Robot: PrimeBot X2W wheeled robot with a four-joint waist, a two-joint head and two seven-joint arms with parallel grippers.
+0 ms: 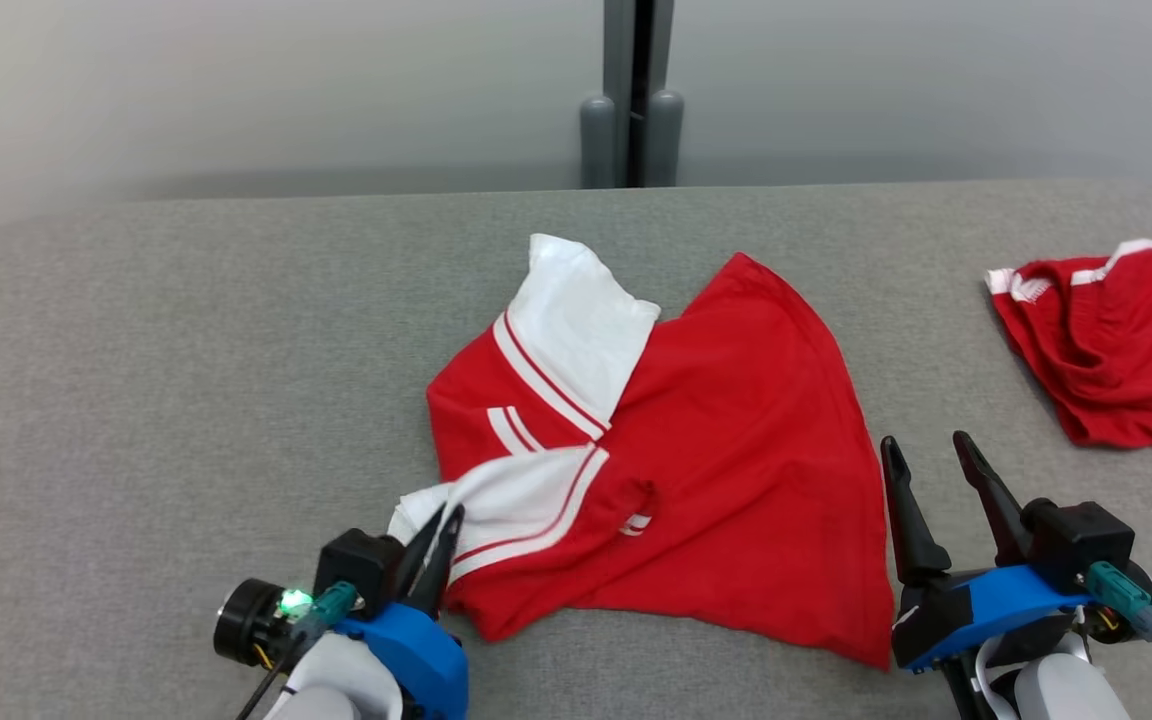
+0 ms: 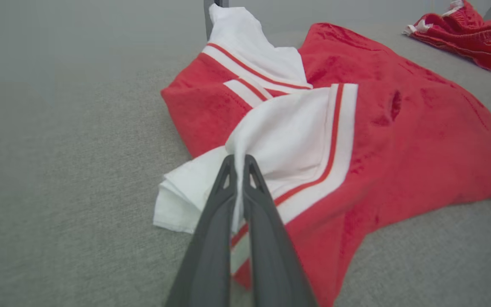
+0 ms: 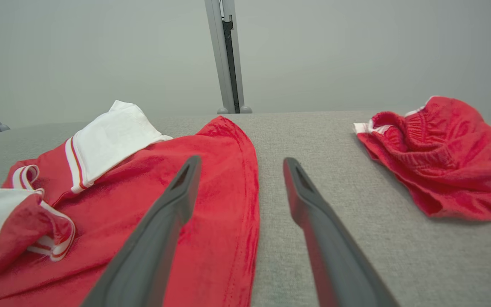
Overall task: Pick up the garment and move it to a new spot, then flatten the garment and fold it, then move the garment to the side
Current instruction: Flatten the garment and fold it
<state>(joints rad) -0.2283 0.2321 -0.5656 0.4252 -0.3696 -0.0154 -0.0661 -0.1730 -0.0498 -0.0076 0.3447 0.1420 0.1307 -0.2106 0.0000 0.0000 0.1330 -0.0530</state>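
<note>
Supervisor: Grip report, please. What has the left side got?

Robot: My left pincer (image 1: 444,520) is pressed together on a bunched white fold (image 2: 288,128) at the near left corner of the garment (image 1: 736,430). In the left wrist view the cloth is squeezed between my two fingers and puckers up just past their tips.

Supervisor: And the right?

Robot: My right pincer (image 1: 926,445) is spread wide and holds nothing. It sits just beside the garment's near right edge. In the right wrist view one finger shows against red cloth and the other against the bare grey table (image 1: 186,350).

Supervisor: Where does the garment lie?

Robot: Rumpled in the middle of the table and partly doubled over itself, with the red body to my right and the white striped parts to my left. A second red garment (image 1: 1116,340) lies well apart at the far right, and I leave that alone.

Supervisor: So which step is this?

Robot: The first, I judge: taking hold for the pick-up. Only the white fold is lifted so far. Next I'd want the left pincer to draw the white fold out to the near left, while the right stays open. Lifting by the white fold alone would probably let the rest drag and twist.
</note>
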